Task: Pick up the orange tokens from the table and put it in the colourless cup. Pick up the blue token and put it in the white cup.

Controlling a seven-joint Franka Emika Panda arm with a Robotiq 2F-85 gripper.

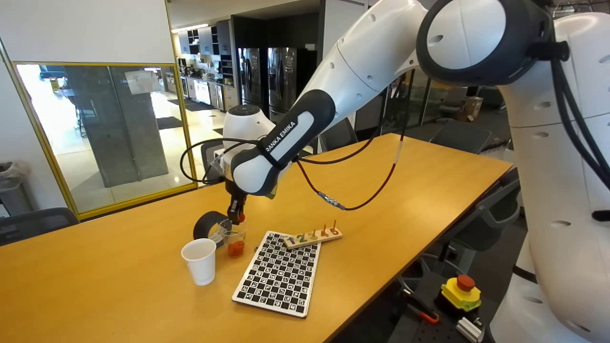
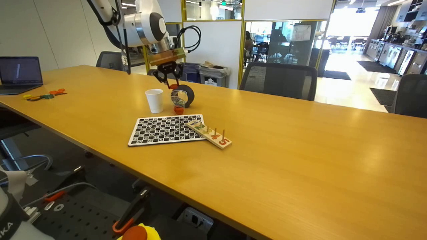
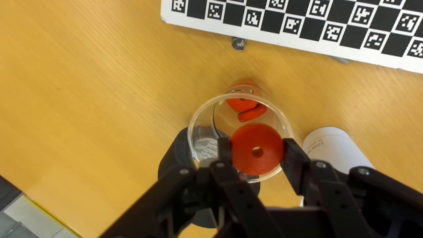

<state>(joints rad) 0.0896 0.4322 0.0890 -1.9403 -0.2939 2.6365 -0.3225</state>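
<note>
Yellow-framed windows (image 1: 114,138) and mesh chairs (image 2: 278,81) line one long edge of the wooden table (image 2: 300,160); beside the opposite edge stands the base of the white arm (image 1: 360,57), which leans over it. Between those two edges I see the clear cup (image 1: 238,237) and the white cup (image 1: 200,264), both upright on the table, close to each other with a gap between. Just over the clear cup's rim hangs the gripper (image 3: 256,146), its fingers (image 3: 224,153) narrow and pinching one orange token (image 3: 256,137) from two sides. From the wrist view, that token covers part of the cup's mouth. Down inside the clear cup are more orange tokens (image 1: 236,249); I make out at least two, one showing its round face, one turned nearly edge-on. Close by, toward the window edge, sits a dark round thing (image 2: 190,95); whether it touches the clear cup I can't tell. Toward the arm's edge of the table, the checkered board (image 2: 163,130) lies flat, with a numbered peg strip (image 2: 208,134) slanting across one of its corners and reaching past its border. Near one end of the table stands an open laptop (image 2: 20,70), and beside it lie some small coloured things (image 2: 46,97) too blurred to name. Off the table, by the arm's base, is a red button (image 1: 465,283) on a yellow block (image 1: 460,296).
</note>
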